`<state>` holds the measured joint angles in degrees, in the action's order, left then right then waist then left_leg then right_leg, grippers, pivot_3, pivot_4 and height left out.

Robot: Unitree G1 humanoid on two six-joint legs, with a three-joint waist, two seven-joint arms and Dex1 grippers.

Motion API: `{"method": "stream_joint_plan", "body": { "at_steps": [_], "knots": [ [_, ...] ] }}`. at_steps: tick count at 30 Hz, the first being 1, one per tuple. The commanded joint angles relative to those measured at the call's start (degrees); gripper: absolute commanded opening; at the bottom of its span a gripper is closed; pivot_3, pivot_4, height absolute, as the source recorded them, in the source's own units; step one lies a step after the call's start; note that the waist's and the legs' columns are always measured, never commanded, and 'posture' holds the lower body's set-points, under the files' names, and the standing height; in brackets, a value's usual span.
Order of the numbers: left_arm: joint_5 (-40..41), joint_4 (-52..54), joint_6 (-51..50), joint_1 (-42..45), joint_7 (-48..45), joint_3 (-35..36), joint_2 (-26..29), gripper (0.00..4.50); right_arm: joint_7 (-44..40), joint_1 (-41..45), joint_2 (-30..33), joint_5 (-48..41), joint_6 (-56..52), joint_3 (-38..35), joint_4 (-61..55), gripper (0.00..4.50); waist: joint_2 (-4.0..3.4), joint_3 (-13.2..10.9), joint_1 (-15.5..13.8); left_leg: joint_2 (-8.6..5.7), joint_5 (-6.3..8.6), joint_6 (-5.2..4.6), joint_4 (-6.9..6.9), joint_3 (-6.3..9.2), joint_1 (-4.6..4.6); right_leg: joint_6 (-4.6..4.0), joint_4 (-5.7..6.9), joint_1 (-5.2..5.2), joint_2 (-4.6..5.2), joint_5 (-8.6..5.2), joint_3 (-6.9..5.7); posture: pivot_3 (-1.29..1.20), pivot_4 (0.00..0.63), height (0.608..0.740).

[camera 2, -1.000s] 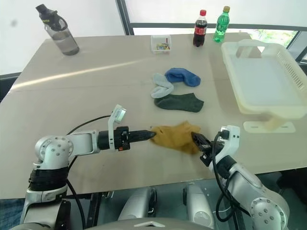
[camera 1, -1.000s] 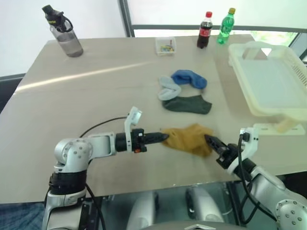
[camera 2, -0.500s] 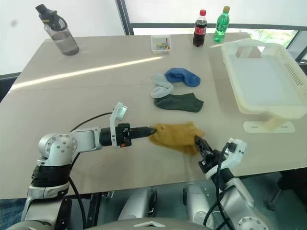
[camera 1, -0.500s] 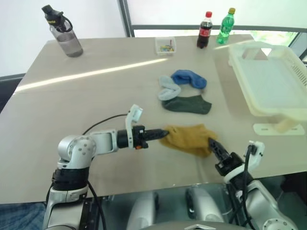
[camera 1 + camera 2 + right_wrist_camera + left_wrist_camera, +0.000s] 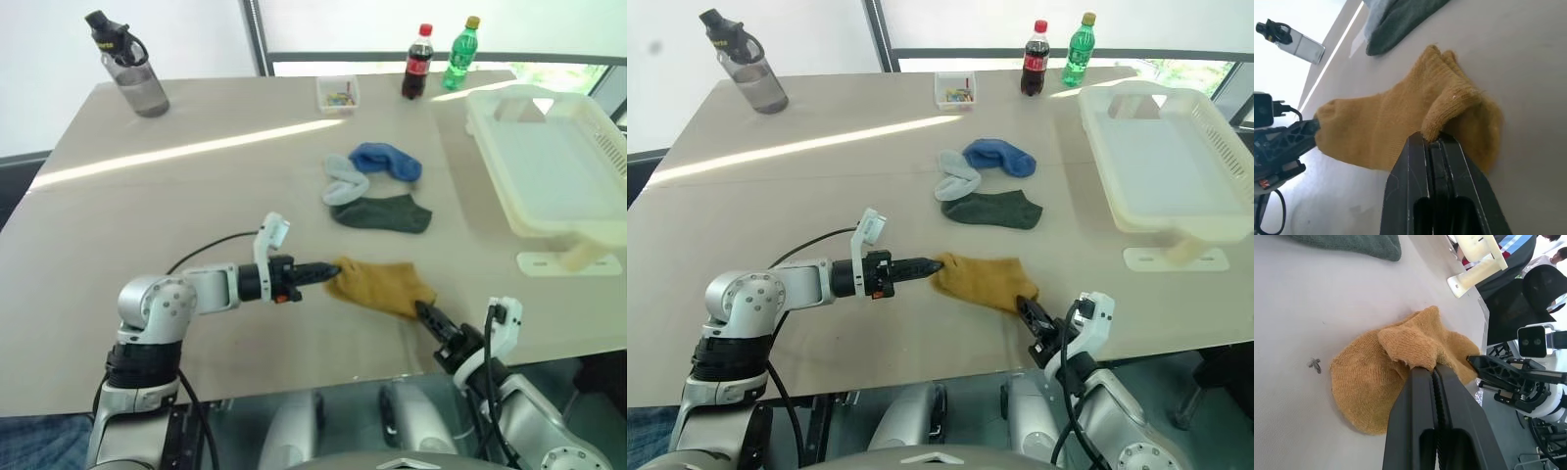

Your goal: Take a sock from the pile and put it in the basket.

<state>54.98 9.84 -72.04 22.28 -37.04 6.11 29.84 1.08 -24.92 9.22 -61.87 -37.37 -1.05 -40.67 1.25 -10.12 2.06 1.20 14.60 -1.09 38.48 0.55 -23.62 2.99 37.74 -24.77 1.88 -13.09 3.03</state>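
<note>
Mustard-yellow, the sock lies on the near part of the table, stretched between the two grippers and well apart from the pile it belongs to, which sits farther back with a blue, a grey and a dark green sock. The left gripper has its fingers closed on a fold at the sock's left end, and the wrist view shows the knit bunched right at the fingertips. The right gripper is clamped on the sock's near right corner, where a small hump of fabric rises at the tips. Holding both ends likely serves to keep the limp sock spread and under control so that it does not slip or crumple on lifting. The basket stands at the far right, well apart from the sock, so the carry across is not yet done, and it probably falls to the right arm, which is nearer
</note>
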Motion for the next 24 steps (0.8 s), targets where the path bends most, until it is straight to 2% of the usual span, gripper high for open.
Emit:
{"method": "stream_joint_plan", "body": {
  "at_steps": [1,4,5,7,11,19,24],
  "knots": [
    [0.24,1.37,0.79,-0.23,-0.51,0.27,0.1,0.06,0.04,-0.22,0.51,-1.44,-0.05,-0.23,-0.4,0.0,0.0,0.0,0.01,0.0,0.0,0.0,0.0,0.0,0.0,0.0,0.0,0.0,0.0,0.0,0.0,0.0,0.15,0.74],
    [0.04,1.49,0.95,-0.66,-0.63,0.17,0.23,0.06,0.72,0.22,1.0,-1.39,-0.39,-0.49,0.53,0.0,0.02,0.01,0.0,0.01,0.0,0.0,0.0,0.01,0.0,0.0,0.0,0.0,0.0,0.0,0.01,0.0,0.15,0.74],
    [-0.05,1.54,0.99,-0.75,-0.6,0.12,0.17,0.01,0.68,0.35,1.51,-1.47,-0.73,-0.53,0.73,0.29,0.05,0.03,0.0,0.01,0.0,0.0,0.0,0.01,0.0,0.0,0.0,0.0,0.0,0.0,0.01,0.0,0.15,0.74],
    [-0.14,1.71,0.93,-0.78,-0.47,0.05,-0.06,0.0,1.2,0.45,2.23,-1.57,-1.12,-0.86,1.06,0.95,0.07,0.05,-0.01,0.0,0.0,0.0,0.01,0.0,0.0,0.0,0.0,0.01,0.0,0.01,0.01,0.0,0.15,0.74],
    [-0.18,1.94,0.72,-0.81,-0.49,0.15,-0.31,0.0,1.45,-0.02,3.42,-6.6,-2.24,-2.47,1.57,2.92,0.15,0.14,-0.06,0.01,0.0,0.0,0.01,-0.01,0.01,0.0,0.01,0.01,0.0,0.01,0.0,0.0,0.15,0.74],
    [0.25,2.68,0.27,-1.03,-0.24,0.21,-0.64,0.0,-7.98,-4.49,9.42,-12.55,-0.52,-9.12,1.04,2.92,0.18,0.17,-0.28,-0.02,0.0,0.0,0.03,-0.06,0.0,0.01,0.0,0.03,0.03,0.01,0.0,0.0,0.15,0.74],
    [0.81,2.81,-0.51,-0.96,0.12,0.52,-1.02,0.0,-8.78,-2.03,10.56,-16.14,0.94,-12.41,1.54,2.92,0.18,0.17,-0.11,-0.02,0.0,0.0,0.03,-0.08,0.08,0.01,0.07,0.04,-0.04,0.01,0.05,0.0,0.15,0.74]
  ]
}}
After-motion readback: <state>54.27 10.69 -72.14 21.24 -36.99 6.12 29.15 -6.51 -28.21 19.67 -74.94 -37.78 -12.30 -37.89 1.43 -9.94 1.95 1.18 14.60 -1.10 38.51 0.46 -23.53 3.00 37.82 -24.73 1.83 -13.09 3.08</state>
